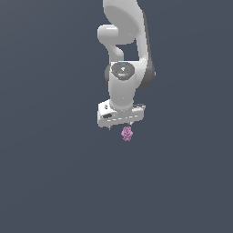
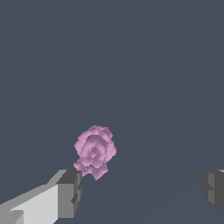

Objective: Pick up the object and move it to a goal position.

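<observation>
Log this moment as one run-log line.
phase: approach | pincer: open, fingers wide apart | pink knobbly object: ungrasped, beside one finger, off-centre in the gap | exterior view: object just below pincer

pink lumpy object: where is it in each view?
Exterior view: pink object just below the gripper, on the exterior view's right of its middle.
Wrist view: pink object close by one grey fingertip, off-centre in the open gap.
Shared landmark: the gripper.

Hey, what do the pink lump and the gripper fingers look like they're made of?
Pink lump: matte, knobbly, folded surface with no gloss; material unclear, since it is a render. Fingers: dark grey, flat-faced matte blocks on a smooth white body, looking like plastic or painted metal.
</observation>
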### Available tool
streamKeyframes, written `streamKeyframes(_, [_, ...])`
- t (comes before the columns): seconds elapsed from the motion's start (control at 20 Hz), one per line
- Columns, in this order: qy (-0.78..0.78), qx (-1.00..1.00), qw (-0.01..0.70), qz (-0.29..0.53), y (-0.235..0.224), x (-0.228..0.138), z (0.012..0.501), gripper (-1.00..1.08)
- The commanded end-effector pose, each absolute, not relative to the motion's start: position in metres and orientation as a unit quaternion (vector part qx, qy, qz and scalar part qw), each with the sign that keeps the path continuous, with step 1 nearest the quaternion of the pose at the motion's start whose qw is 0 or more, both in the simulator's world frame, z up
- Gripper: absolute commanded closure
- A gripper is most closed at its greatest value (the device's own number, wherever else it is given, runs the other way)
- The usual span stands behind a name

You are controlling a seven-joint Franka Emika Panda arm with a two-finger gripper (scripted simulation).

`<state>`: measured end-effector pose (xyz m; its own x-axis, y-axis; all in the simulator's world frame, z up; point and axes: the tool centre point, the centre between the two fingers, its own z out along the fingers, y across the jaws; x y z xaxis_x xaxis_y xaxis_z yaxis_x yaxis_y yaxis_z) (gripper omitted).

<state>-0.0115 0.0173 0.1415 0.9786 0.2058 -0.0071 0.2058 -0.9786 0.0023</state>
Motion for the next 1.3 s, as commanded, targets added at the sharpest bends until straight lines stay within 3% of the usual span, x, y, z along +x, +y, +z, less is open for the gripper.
streamKeyframes(0.0, [0.137,0.990,0.002,-0.003,0.026,-0.015,0.130,-0.92])
streamKeyframes(0.55, [0.250,0.968,0.000,0.000,0.056,-0.029,0.095,-0.92])
streamKeyframes(1.25, [0.260,0.965,0.000,0.000,0.059,-0.032,0.070,-0.92])
